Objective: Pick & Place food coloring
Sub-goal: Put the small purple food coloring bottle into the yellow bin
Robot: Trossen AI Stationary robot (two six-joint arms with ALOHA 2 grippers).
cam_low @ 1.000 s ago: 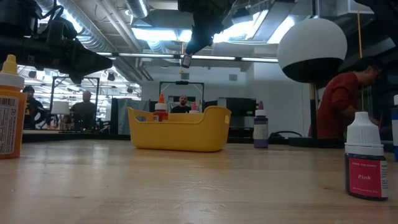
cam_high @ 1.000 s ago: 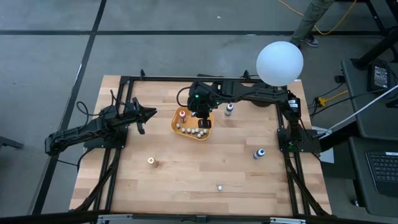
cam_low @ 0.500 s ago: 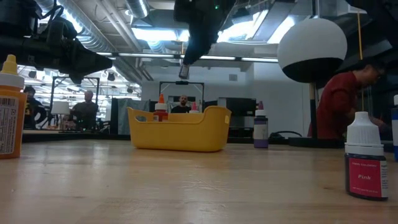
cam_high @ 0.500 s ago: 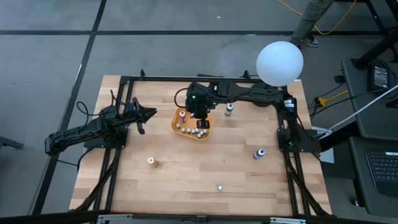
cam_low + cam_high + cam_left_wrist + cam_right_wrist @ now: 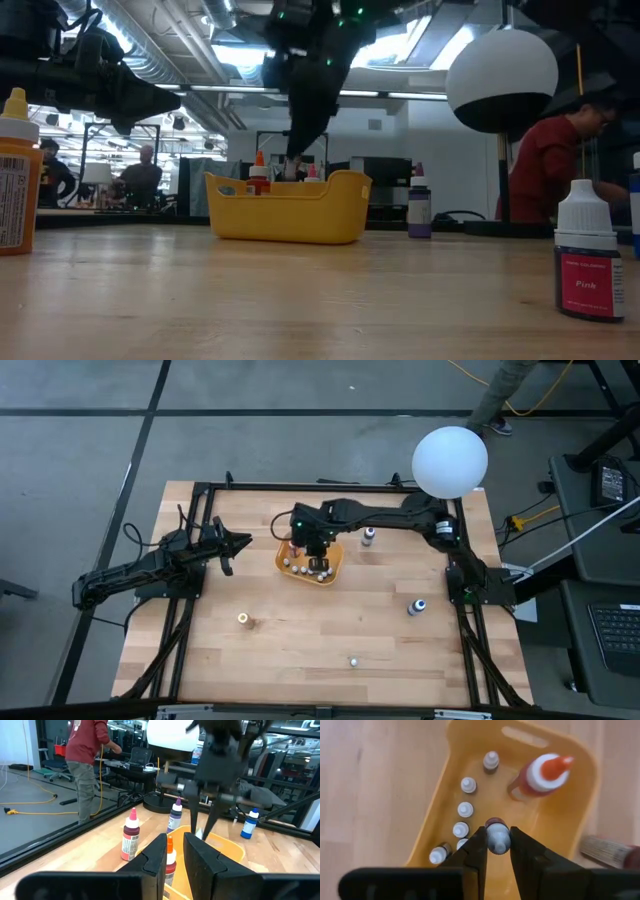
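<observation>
The food coloring is a set of tiny dropper bottles. Several white-capped ones stand in the yellow-orange tray at the table's far middle, beside a bigger red bottle with an orange tip. My right gripper hangs over the tray, shut on one small maroon bottle, at about rim height in the low view. My left gripper waits left of the tray, pointing level. Its fingers stand a narrow gap apart with nothing between them. My right gripper pinches the small bottle near its white cap between its two fingers. The fingers come from above, slanting steeply down. The bottle hangs roughly upright inside the tray's outline. Whether its base touches the tray floor, I cannot tell.
Loose bottles stand on the wooden table: a purple one right of the tray, a blue one toward the right edge, an orange one at near left and a pink one near the front edge. A white globe stands on a pole at far right.
My right gripper has come down toward the tray with the bottle still between its fingers, and has shifted a little toward the table's left. The bottle has sunk from well above the tray to about its rim.
</observation>
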